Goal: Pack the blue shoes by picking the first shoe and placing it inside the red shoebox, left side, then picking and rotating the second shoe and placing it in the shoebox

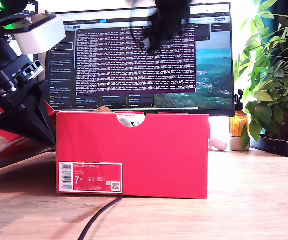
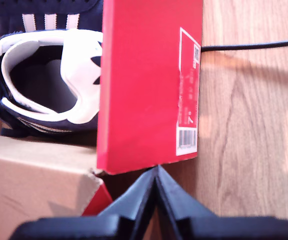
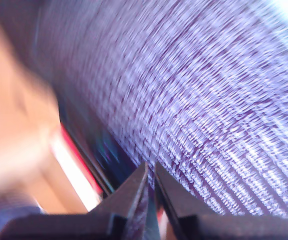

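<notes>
We see the red shoebox (image 1: 134,155) standing on the wooden tabletop (image 1: 254,200), its labelled end wall turned to the exterior camera, with the monitor (image 1: 144,55) directly behind it. In the first wrist view the same labelled wall (image 2: 149,80) lies just past the tips of my first hand (image 2: 156,172), whose two black fingers (image 2: 176,197) meet at a point; it is clenched and empty, and the tips sit at the lower edge of that wall, though we cannot tell whether they touch it. Beyond the wall, inside the box, lie the blue shoes: one shoe (image 2: 49,85) shows its white-lined opening and heel tab to the camera, and the second shoe (image 2: 49,15) lies beside it, its white stripes showing. A flap of brown cardboard (image 2: 34,180) sits next to the box on the shoes' side. A black cable (image 1: 99,217) runs across the tabletop from the labelled wall. My second hand (image 3: 151,172) is raised well above the box and points at the monitor's lit screen (image 3: 194,100); the view is blurred, its fingers (image 3: 176,200) stand almost together with a thin slit between them, gripping nothing. In the exterior view a dark arm (image 1: 14,75) hangs at the box's side, toward the exterior view's left, and a potted plant (image 1: 271,80) stands off to the exterior view's right of the box.
</notes>
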`<control>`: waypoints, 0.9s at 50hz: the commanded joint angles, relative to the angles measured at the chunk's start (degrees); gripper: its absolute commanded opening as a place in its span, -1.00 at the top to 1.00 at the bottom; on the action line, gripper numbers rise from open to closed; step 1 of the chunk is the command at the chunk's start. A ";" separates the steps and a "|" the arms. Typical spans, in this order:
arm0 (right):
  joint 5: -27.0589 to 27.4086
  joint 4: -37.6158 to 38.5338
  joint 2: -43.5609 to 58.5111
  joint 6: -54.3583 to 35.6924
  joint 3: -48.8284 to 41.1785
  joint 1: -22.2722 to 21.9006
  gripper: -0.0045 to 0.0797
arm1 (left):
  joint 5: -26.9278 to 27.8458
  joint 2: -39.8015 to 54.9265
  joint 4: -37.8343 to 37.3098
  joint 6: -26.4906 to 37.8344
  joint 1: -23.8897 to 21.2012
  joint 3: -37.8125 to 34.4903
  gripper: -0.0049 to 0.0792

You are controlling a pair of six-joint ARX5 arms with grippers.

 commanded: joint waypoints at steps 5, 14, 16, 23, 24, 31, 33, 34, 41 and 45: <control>0.13 -12.70 1.20 5.77 4.37 -0.22 0.91 | -1.44 0.48 0.28 -2.21 -0.04 0.15 0.93; -0.02 -22.10 0.96 14.05 4.74 -3.15 0.91 | -1.22 -1.27 -3.76 -4.20 -0.55 0.15 0.91; -0.39 -23.50 0.96 14.71 4.74 -3.91 0.91 | -1.25 -1.92 -4.26 -4.52 -0.59 0.15 0.91; -0.46 -26.27 0.81 16.85 4.74 -5.53 0.91 | -1.22 -4.81 -6.01 -6.16 -0.57 0.15 0.91; -0.50 -26.71 0.74 17.31 4.74 -5.79 0.91 | -1.20 -5.38 -6.38 -6.29 -0.57 0.15 0.91; -0.55 -29.31 0.68 18.47 4.70 -7.08 0.91 | -0.04 -8.02 -8.72 -10.84 -0.57 0.15 0.91; -0.57 -30.18 0.68 18.49 4.68 -7.41 0.91 | 0.13 -8.68 -9.66 -13.33 -0.57 0.15 0.91; -0.57 -30.47 0.68 18.49 4.68 -7.56 0.91 | 0.13 -9.03 -10.01 -13.53 -0.57 0.15 0.91; -1.16 -32.48 0.68 21.22 4.66 -9.27 0.91 | 0.13 -11.74 -10.49 -19.17 -0.52 0.15 0.91; -1.66 -33.88 0.68 22.16 4.59 -10.43 0.91 | 0.11 -13.55 -10.56 -22.03 -0.52 0.15 0.91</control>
